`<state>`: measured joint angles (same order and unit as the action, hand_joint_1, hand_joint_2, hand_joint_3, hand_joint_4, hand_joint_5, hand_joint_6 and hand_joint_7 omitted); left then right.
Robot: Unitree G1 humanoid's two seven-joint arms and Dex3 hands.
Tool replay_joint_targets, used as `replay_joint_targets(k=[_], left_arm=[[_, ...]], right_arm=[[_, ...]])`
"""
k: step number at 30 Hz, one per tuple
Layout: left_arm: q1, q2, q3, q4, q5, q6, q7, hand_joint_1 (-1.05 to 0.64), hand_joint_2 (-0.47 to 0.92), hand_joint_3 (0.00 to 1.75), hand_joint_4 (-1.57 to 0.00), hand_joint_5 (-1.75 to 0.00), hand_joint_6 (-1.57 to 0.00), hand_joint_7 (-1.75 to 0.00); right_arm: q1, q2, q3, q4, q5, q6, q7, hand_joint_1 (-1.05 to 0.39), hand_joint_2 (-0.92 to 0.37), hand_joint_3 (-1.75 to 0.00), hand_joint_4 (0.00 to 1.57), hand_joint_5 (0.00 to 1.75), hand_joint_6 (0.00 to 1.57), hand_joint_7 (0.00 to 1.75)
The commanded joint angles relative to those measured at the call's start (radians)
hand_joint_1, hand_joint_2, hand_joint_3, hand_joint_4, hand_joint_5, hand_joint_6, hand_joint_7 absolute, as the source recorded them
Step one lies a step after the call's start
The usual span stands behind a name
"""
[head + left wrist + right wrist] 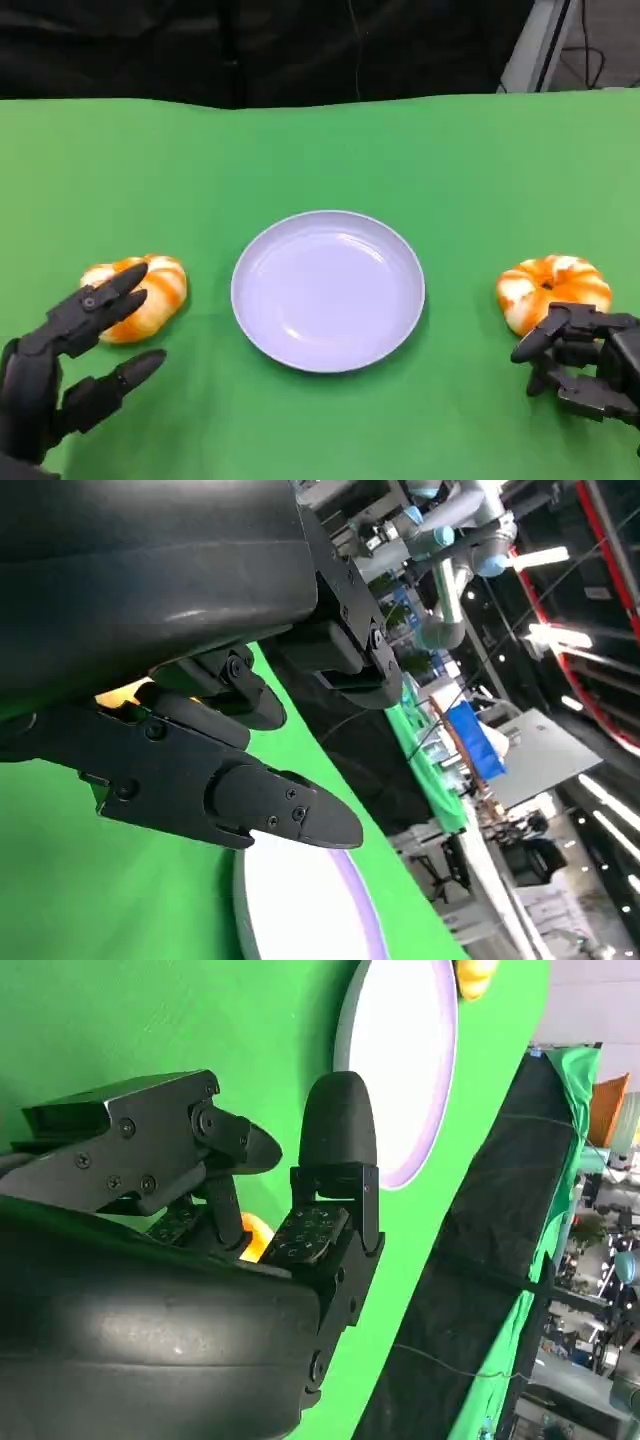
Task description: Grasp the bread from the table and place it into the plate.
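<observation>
1. Black fingers of the left hand spread wide apart and hold nothing; the upper one reaches over the near edge of the left bread, though contact cannot be told from the head view.
2. The right hand sits just beside the near side of the right bread, its fingers curled partly inward with gaps between them, gripping nothing; whether a fingertip touches the bun cannot be told.
3. Both orange-and-white buns lie on the green table, one on each side of the plate, apart from its rim.
4. The pale lilac plate lies in the middle between the hands.
5. The left wrist view shows only a sliver of orange bread behind the fingers, plus the plate's rim just past the fingertips.
6. The right wrist view shows orange bread peeking between the fingers close to the palm, the plate farther out, and the other bread at its far rim.
7. Beyond the table edge, the wrist views take in black drapery and a lit workshop.
</observation>
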<state>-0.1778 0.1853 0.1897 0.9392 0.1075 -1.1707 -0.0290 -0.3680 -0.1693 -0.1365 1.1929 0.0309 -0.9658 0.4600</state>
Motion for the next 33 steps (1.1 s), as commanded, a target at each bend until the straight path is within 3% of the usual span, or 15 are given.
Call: replay_joint_targets(k=[1,18,33], left_arm=[[-0.005,0.037,-0.004,-0.015,0.052,0.021,0.064,-0.56,0.92,0.07,-0.72,0.00,-0.62,0.00],[-0.036,0.158,-0.092,-0.060,0.349,0.159,0.382,-0.55,0.92,0.02,-0.70,0.00,-0.62,0.00],[-0.082,0.228,-0.262,-0.082,0.562,0.373,0.636,-0.64,0.92,0.01,-0.67,0.00,-0.59,0.00]], right_arm=[[0.008,-0.016,-0.008,-0.003,0.014,0.007,0.002,0.10,-0.77,-0.74,0.89,1.39,0.93,1.00],[0.011,-0.016,-0.006,-0.004,0.010,0.005,-0.003,0.10,-0.78,-0.71,0.89,1.39,0.93,0.99],[0.013,-0.015,-0.010,-0.006,0.017,0.007,0.008,0.10,-0.79,-0.70,0.88,1.39,0.93,0.99]])
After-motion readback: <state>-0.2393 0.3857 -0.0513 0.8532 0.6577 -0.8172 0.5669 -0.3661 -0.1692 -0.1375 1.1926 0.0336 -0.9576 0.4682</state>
